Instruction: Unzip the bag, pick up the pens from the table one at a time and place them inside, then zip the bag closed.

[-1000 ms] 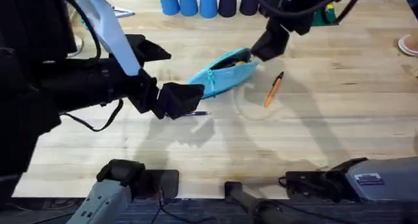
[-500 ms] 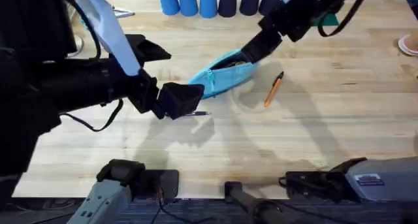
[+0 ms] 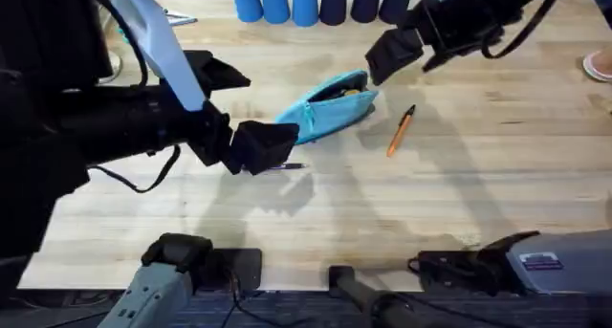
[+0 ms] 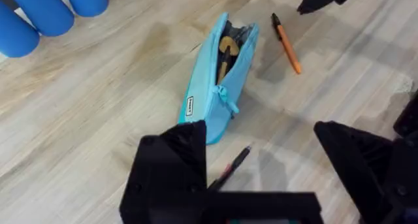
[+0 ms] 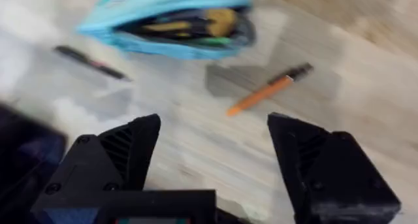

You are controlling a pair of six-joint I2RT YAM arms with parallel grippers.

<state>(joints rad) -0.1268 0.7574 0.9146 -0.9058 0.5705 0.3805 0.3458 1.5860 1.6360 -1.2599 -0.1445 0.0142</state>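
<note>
The light blue bag (image 3: 323, 104) lies slanted in the middle of the table (image 3: 459, 194). Its zipper is open at the far end, and yellowish and dark items show inside the bag (image 4: 221, 74). The orange pen (image 3: 400, 130) lies just right of the bag. The dark pen (image 3: 290, 165) lies at the bag's near-left end, partly under my left gripper (image 3: 258, 146). The left gripper (image 4: 261, 178) is open and hovers above the dark pen (image 4: 232, 166). My right gripper (image 3: 392, 55) hangs beyond the bag's open end. The right gripper (image 5: 215, 159) is open and empty, over the bag (image 5: 173, 21) and orange pen (image 5: 268, 90).
A row of blue cups (image 3: 277, 3) and dark cups (image 3: 354, 3) stands along the far edge. A teal object (image 3: 473, 24) sits behind the right arm. A round pinkish object (image 3: 601, 65) lies at the right edge. Bare wood stretches in front of the pens.
The right gripper dipped to the bag's open end half a second ago, then rose and drew back to the right. The left arm, bag and pens stayed put.
</note>
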